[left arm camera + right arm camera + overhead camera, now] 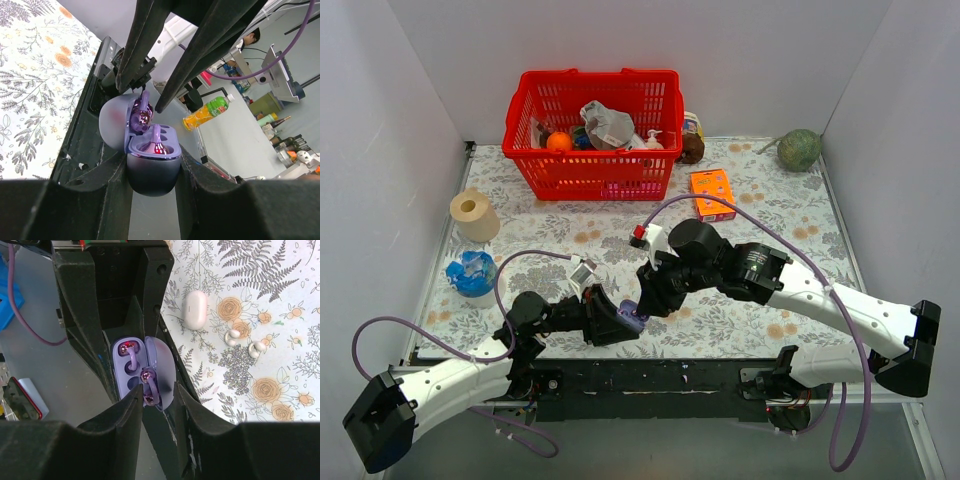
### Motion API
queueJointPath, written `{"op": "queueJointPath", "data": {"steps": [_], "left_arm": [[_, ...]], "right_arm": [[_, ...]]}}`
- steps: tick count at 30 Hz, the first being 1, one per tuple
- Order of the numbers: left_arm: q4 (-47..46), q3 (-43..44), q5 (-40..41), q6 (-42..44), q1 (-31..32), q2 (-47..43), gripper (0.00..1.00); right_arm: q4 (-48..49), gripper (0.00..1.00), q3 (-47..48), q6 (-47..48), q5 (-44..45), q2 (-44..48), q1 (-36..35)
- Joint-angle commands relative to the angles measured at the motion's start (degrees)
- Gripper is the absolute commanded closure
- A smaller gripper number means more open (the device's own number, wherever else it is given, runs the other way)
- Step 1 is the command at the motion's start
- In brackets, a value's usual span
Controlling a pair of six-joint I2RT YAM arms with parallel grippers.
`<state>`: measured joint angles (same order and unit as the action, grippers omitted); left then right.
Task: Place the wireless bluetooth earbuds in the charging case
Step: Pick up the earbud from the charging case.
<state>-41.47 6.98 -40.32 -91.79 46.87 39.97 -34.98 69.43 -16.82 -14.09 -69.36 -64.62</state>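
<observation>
My left gripper [623,320] [152,172] is shut on the lower shell of the charging case [152,172] [131,371], a lavender-blue clamshell held with its lid open. It hangs well above the table, just behind its front edge. One purple earbud [156,146] [129,356] sits in a socket. The second earbud [142,112] [150,389] leans half over the other socket, against the lid. My right gripper [646,298] [160,390] hovers right over the case. Its jaws stand apart around that earbud and the lid, and one finger touches the bud.
A white oval case [195,310] and two white buds [231,336] lie on the floral cloth near the right gripper. A red basket [595,75], orange box [712,195], paper roll [473,213], blue item [472,272] and green ball [800,150] stand farther back.
</observation>
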Motion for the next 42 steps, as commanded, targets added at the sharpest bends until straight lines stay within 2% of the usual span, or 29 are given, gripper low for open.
{"op": "queueJointPath", "data": {"steps": [1,11,20,42], "left_arm": [[0.4,2.2,0.2,1.0,-0.2,-0.8,1.00],[1.0,2.2,0.3,1.1,-0.2,-0.9,1.00],[1.8,2.2,0.8,1.4,-0.2,-0.9,1.00],[0.6,0.8,7.1,2.7,-0.2,-2.5,1.00]], "right_arm": [[1.1,0.63,-0.6,-0.1,-0.5,-0.1,-0.6],[0.8,0.76,-0.2,0.1,-0.2,-0.1,-0.8],[-0.3,0.99,1.0,0.5,0.0,-0.2,-1.1],[-1.1,0.99,6.5,2.8,4.0,2.1,-3.1]]}}
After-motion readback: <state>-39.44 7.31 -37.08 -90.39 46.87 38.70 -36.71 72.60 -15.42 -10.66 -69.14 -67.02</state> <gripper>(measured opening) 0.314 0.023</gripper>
